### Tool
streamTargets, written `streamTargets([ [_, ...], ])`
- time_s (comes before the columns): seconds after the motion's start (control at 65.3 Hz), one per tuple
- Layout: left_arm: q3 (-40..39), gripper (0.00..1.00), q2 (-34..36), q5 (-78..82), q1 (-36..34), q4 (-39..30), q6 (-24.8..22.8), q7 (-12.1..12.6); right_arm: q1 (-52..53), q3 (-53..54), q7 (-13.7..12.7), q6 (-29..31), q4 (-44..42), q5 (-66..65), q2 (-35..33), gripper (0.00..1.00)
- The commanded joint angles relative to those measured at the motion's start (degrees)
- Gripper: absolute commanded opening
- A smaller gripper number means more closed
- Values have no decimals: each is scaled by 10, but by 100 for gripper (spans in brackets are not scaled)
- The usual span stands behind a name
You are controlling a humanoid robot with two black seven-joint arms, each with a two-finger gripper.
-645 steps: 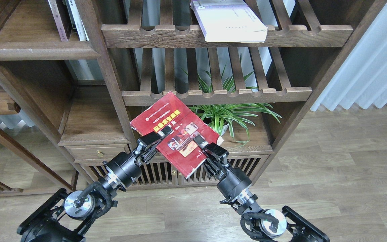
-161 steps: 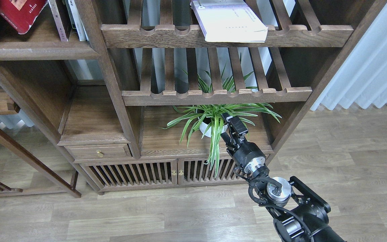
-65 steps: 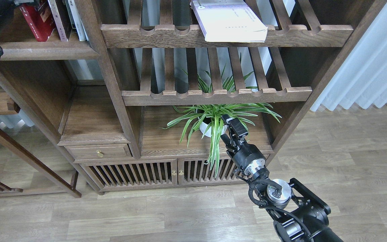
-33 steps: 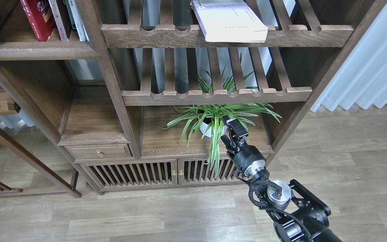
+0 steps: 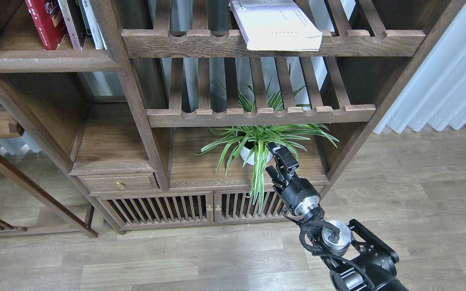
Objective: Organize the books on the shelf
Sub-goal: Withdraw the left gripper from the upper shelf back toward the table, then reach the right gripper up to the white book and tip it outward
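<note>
A bright red book (image 5: 45,22) stands upright on the solid dark-brown shelf (image 5: 47,60) at the top left, leaning against a few other upright books (image 5: 81,22) to its right. A thick white and pale lavender book (image 5: 277,26) lies flat on the upper slatted rack, its corner over the front rail. My right gripper (image 5: 276,159) hangs low in front of the plant, far below both books. It is open with nothing between its fingers. My left gripper is out of view.
A potted spider plant (image 5: 257,141) fills the lower compartment right behind my right gripper. Two slatted racks with scalloped rails (image 5: 261,115) sit above it. A drawer (image 5: 117,184) and slatted cabinet doors (image 5: 184,208) are below. White curtains (image 5: 451,72) hang at right.
My left arm has drawn out of view at the top left, leaving the red book upright beside the other books. My right gripper has sunk slightly.
</note>
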Motion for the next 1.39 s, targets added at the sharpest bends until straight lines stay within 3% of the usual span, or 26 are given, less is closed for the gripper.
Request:
streamTargets([
  [0.0, -49, 90, 3, -103, 50, -30, -55, 1, 1, 0, 0, 20, -1, 0, 0, 99],
  [0.122, -68, 99, 4, -214, 86, -67, -55, -4, 3, 7, 1, 22, 4, 2, 0, 99],
  [0.306, -120, 100, -1, -239, 147, -134, -55, -6, 4, 7, 1, 22, 17, 2, 0, 99],
  [0.474, -135, 100, -3, -270, 266, -234, -55, -7, 5, 7, 1, 41, 33, 2, 0, 99],
  [0.627, -127, 100, -26, -270, 376, -274, -55, -4, 7, 7, 1, 87, 49, 2, 0, 99],
  [0.811, -81, 100, -84, -235, 482, -284, -55, 4, 6, 10, 2, 89, 113, 3, 0, 99],
  [1.133, 1, 100, -141, -215, 491, -260, -55, 5, 34, 43, 1, 78, 138, -5, 0, 99],
  [1.377, 14, 99, -201, -215, 476, -226, -55, 5, 86, 50, 2, 60, 152, -17, 0, 99],
])
